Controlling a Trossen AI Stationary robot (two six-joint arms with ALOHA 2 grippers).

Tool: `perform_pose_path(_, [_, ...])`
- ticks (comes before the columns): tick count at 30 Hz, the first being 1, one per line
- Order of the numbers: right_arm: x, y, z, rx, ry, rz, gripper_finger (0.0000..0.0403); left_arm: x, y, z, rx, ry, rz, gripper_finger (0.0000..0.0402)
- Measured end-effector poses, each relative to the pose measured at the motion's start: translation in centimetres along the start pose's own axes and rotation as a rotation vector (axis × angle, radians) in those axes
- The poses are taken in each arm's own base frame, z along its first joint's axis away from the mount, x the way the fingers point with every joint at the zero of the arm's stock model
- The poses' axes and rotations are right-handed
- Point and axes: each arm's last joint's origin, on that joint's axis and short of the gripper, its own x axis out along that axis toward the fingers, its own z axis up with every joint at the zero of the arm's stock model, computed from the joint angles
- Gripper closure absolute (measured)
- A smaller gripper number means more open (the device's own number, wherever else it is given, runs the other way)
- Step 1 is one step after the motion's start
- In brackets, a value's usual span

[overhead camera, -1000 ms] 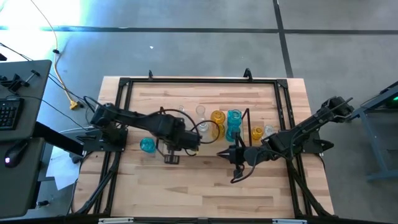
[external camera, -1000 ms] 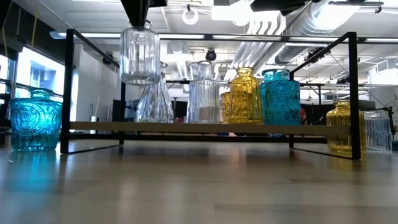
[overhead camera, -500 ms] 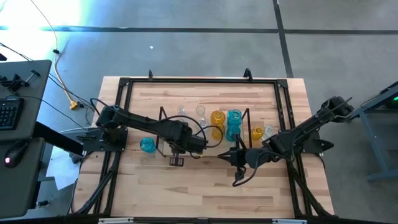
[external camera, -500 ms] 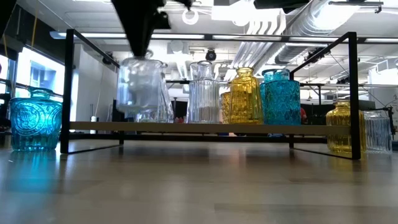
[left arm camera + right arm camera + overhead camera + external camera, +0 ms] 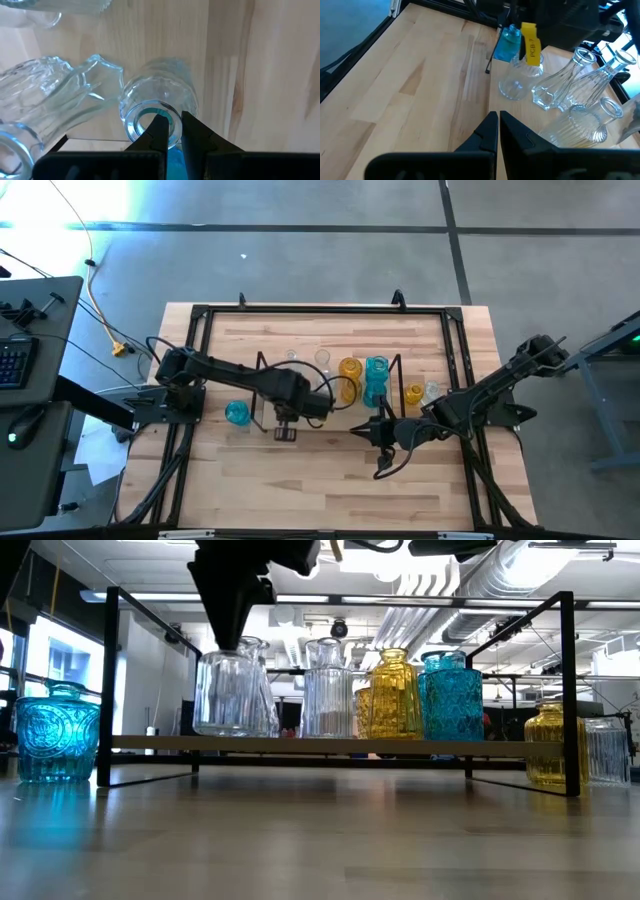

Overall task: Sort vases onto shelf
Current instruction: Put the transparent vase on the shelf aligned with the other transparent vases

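Observation:
My left gripper [image 5: 285, 423] reaches over the left end of the shelf [image 5: 300, 744], shut on a clear ribbed vase [image 5: 225, 692] whose base is down at the shelf board. On the board beside it stand a clear flared vase [image 5: 262, 705], a clear ribbed vase [image 5: 327, 690], an amber vase [image 5: 393, 695] and a turquoise vase [image 5: 450, 695]. On the table stand a turquoise vase [image 5: 236, 413] to the shelf's left, and an amber vase [image 5: 414, 394] and a clear vase [image 5: 432, 390] to its right. My right gripper [image 5: 356, 427] is shut and empty, just off the shelf's near right corner. My left gripper holds the clear ribbed vase by the rim of its mouth [image 5: 176, 116], one finger [image 5: 159, 134] inside the neck and the other [image 5: 196, 134] outside. The fingers come from above, pointing down. The vase stands upright, its base at the shelf board [image 5: 225, 736].
The shelf's thin black wire end frames [image 5: 112, 690] [image 5: 570, 690] rise at both ends of the board. A large black frame [image 5: 320, 310] rims the table. Bare wood [image 5: 330, 480] lies between the shelf and the table's near edge.
My left gripper has come down with the clear ribbed vase and shifted slightly right. The vase hung well above the shelf a second ago, and its base is now level with the board beside the flared vase.

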Motion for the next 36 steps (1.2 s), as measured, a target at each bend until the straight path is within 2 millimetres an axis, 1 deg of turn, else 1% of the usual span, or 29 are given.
perform_pose_path(8, [0.0,0.0,0.0,0.001,0.004,0.000,0.0403,0.0,0.0,0.0,0.001,0.001,-0.002,0.0362])
perform_pose_path(13, [0.0,0.0,0.0,0.004,0.004,0.000,0.0403,0.6,0.0,-0.3,0.003,0.021,0.002,0.0364])
perform_pose_path(18, [0.0,0.0,0.0,0.005,0.004,0.000,0.0403,0.7,0.0,-0.3,0.002,0.022,0.016,0.0365])
perform_pose_path(23, [0.0,0.0,0.0,0.005,0.004,0.000,0.0403,0.5,0.1,-0.6,0.002,0.023,0.023,0.0338])
perform_pose_path(29, [0.0,0.0,0.0,0.004,0.003,0.000,0.0403,-0.3,0.3,-1.1,-0.017,0.008,0.021,0.0300])
perform_pose_path(32, [0.0,0.0,0.0,0.002,-0.001,-0.001,0.0403,-0.4,0.3,-1.1,-0.012,0.003,0.021,0.0291])
perform_pose_path(36, [0.0,0.0,0.0,0.002,-0.003,-0.001,0.0403,-0.4,0.4,-1.1,0.001,0.000,0.038,0.0291])
